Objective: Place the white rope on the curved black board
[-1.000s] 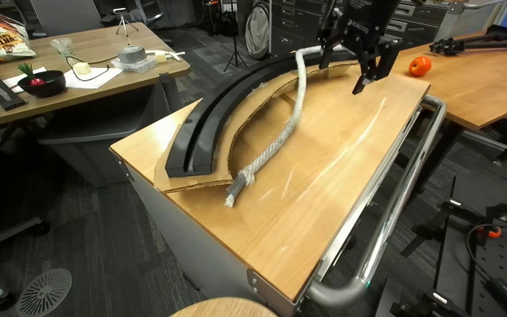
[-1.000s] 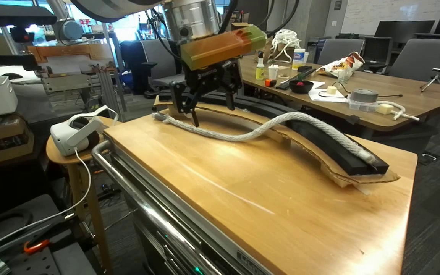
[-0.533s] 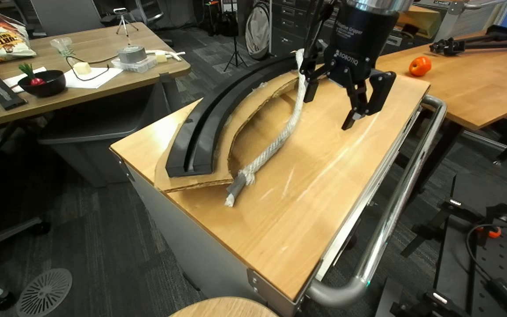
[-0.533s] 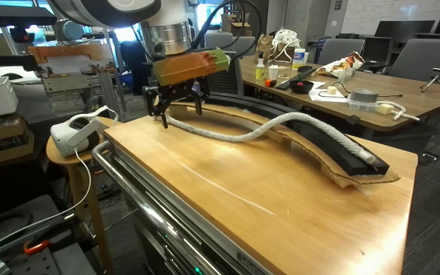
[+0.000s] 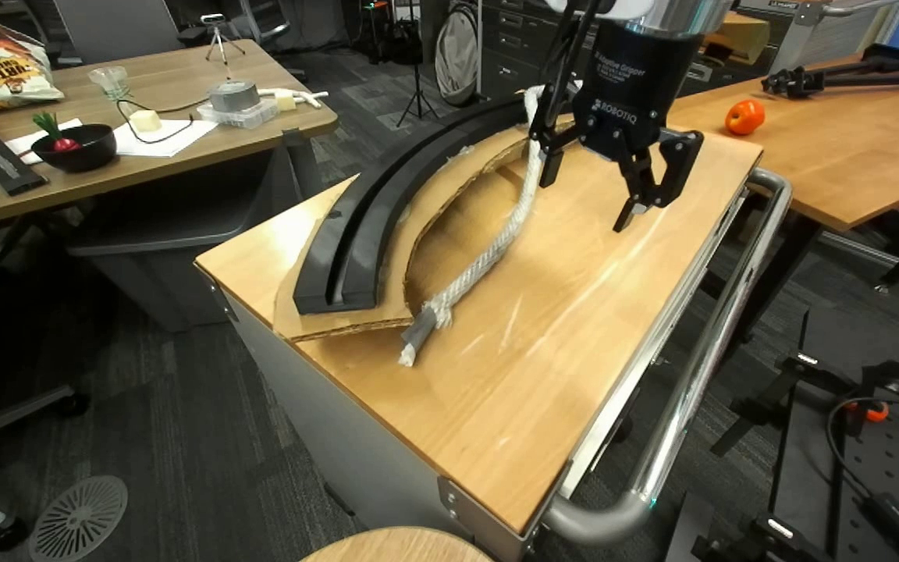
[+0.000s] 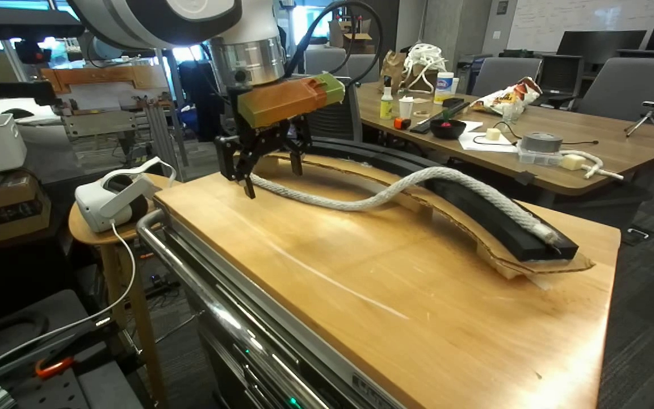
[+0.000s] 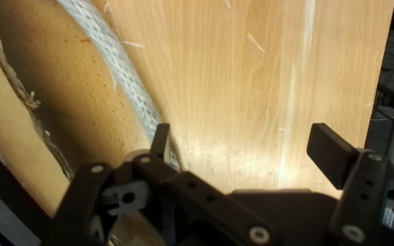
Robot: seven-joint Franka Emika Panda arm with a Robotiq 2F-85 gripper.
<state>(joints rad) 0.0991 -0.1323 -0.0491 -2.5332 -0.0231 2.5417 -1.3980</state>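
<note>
White rope: is lying partly on the bench and partly on the curved black board, bending into an S in an exterior view.
Taped end: is resting on the bench wood near the short edge by the round stool, just beside the cardboard base (a tuft of loose threads is fanning out where the grey tape is starting).
Other end: is lying over the board's tip near the opposite short edge; whether it is sitting in the groove, I cannot tell.
Board: is arcing along the long edge opposite the metal rail, with the cardboard base lying beneath.
Gripper: is hanging over the bench between the board and the rail edge.
Jaws: are standing wide apart, released, with bench wood showing between the pads; one pad is hiding part of the rope in the wrist view, and whether it is touching, I cannot tell.
Stool: is carrying a white VR headset.
Light table: is holding a red-orange fruit.
Brown table: is carrying a black bowl with a radish, and a snack bag.
</note>
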